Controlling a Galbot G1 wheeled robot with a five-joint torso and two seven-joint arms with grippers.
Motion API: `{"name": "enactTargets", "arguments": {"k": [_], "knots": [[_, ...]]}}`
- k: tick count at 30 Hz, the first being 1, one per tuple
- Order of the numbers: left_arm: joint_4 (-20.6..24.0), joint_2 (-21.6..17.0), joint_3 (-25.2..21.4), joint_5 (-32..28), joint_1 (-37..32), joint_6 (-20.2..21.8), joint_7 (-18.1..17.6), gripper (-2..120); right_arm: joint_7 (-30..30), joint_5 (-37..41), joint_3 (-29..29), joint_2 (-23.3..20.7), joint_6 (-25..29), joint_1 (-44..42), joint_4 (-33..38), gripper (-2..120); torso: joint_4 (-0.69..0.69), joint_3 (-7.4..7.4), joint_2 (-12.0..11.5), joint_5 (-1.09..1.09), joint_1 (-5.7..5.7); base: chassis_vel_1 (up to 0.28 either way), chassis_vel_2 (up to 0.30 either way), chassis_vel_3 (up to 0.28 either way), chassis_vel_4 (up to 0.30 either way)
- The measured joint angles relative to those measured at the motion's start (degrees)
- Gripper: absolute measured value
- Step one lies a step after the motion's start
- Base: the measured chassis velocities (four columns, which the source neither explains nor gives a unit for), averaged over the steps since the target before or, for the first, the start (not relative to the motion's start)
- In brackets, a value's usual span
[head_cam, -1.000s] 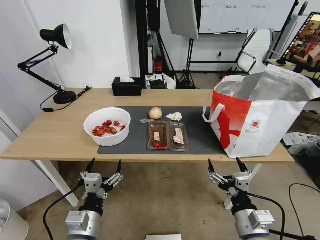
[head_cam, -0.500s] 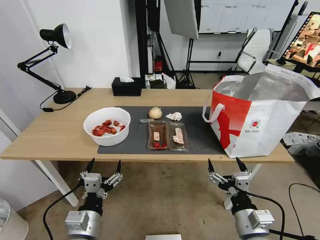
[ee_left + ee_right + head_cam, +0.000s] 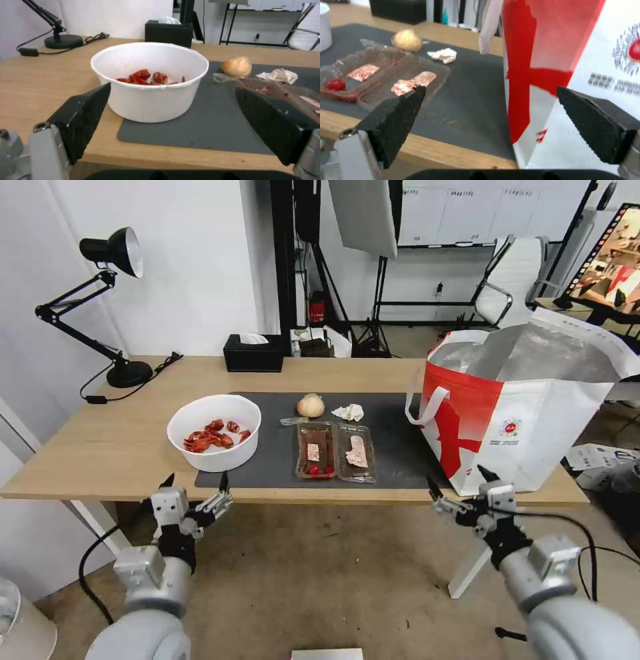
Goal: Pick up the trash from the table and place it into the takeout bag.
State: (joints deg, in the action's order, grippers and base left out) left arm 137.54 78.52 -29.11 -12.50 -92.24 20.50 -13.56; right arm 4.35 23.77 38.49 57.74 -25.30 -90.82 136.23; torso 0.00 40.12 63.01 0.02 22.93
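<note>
Your left gripper [image 3: 195, 485] hangs just off the table's [image 3: 120, 447] near edge with its black, textured fingers [image 3: 83, 117] spread wide and nothing between them; the white bowl of red shells [image 3: 213, 432] sits directly beyond it, at the mat's near left corner. Your right gripper [image 3: 462, 483] is likewise wide open and empty, at the near edge just in front of the takeout bag [image 3: 527, 413], which stands upright at the right end of the table, partly on the dark grey mat [image 3: 393, 447]. Between your two grippers, near the mat's front edge, the clear plastic hinged tray [image 3: 335, 451] lies open flat with food scraps in both halves. Behind it, toward the mat's far edge, you have the tan round bulb-like lump [image 3: 310, 405], the crumpled white tissue [image 3: 349, 412] just beside it, and a small clear plastic scrap [image 3: 292, 421] near the tray's far left corner.

The table is smooth light wood on white legs. At its far edge stands a black tissue box [image 3: 253, 353], and at the far left corner a black desk lamp [image 3: 110, 307]. The bag is boxy, white and red, with a shiny foil lining and a white strap handle [image 3: 427, 403]. The floor below is bare concrete.
</note>
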Motion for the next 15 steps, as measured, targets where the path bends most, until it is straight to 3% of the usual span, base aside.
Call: {"name": "enactTargets", "arguments": {"k": [3,4,15], "knots": [[-0.1,0.0,0.1,0.0,0.0,0.0,0.1,100,0.1,2.8,-0.5,-2.1,0.3,1.3,-0.6,100,0.01,-0.01,0.0,-0.06,0.00,0.000,0.000,0.000,0.000],[-0.1,0.1,0.1,0.2,-0.1,0.0,0.2,100,-0.1,3.6,-1.3,-1.7,1.2,1.4,-1.4,100,0.00,0.00,0.0,0.03,0.00,0.000,0.000,0.000,0.000],[-0.1,0.3,0.2,1.0,-0.6,0.0,1.0,100,-0.4,3.8,-2.4,0.4,2.5,1.5,-2.8,100,-0.01,-0.01,0.0,-0.01,0.00,0.000,0.000,0.000,0.000]]}}
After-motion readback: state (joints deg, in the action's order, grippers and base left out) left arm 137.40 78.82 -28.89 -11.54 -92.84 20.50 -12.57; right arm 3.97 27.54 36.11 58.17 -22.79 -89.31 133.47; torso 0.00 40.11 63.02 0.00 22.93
